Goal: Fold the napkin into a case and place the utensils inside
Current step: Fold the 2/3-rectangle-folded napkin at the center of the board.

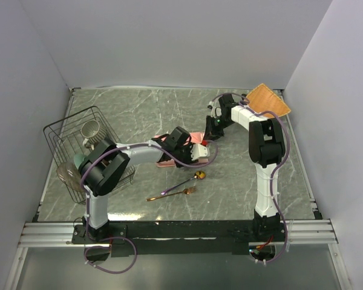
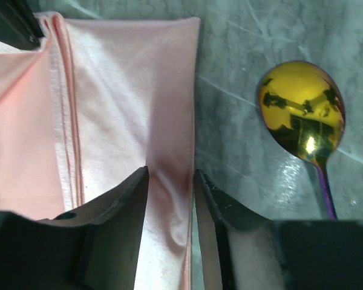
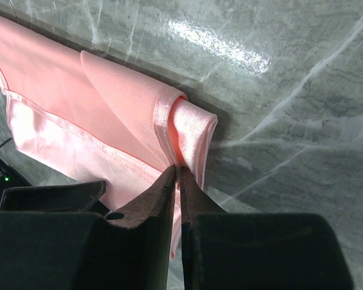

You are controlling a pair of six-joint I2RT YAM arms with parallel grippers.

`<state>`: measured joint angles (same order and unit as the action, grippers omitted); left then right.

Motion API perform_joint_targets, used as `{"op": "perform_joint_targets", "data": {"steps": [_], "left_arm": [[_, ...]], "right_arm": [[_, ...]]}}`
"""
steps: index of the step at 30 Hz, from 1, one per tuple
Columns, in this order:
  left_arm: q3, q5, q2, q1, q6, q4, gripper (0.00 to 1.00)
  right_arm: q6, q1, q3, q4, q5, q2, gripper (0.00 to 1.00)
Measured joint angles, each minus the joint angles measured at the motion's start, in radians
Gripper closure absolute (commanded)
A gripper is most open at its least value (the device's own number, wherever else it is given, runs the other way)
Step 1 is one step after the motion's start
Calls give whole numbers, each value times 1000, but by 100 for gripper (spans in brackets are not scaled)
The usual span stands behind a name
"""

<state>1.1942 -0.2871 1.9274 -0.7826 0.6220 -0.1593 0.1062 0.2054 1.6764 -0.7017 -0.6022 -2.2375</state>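
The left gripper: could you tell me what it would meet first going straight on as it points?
Probably the napkin, whose folded edge lies straight ahead of the left gripper; depth is unclear.

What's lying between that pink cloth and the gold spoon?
Nothing. Only bare grey tabletop separates the napkin edge from the spoon bowl. The left wrist view shows this plainly.

The desk (image 1: 139, 109) has a grey, white-veined marble-pattern top. Plain pale walls (image 1: 169, 36) enclose the desk at left, rear and right. An aluminium rail (image 1: 48, 232) runs along its near edge.
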Motion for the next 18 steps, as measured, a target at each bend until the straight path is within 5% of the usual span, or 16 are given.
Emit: {"op": "perform_joint_targets", "data": {"steps": [4, 6, 18], "left_arm": [[-12, 27, 0, -5, 23, 31, 93], [-12, 42, 1, -7, 34, 34, 98], [219, -113, 64, 79, -4, -214, 99]], "right_arm": [[0, 0, 0, 0, 0, 0, 85], [0, 0, 0, 0, 0, 0, 85], [-5, 0, 2, 0, -4, -2, 85]]}}
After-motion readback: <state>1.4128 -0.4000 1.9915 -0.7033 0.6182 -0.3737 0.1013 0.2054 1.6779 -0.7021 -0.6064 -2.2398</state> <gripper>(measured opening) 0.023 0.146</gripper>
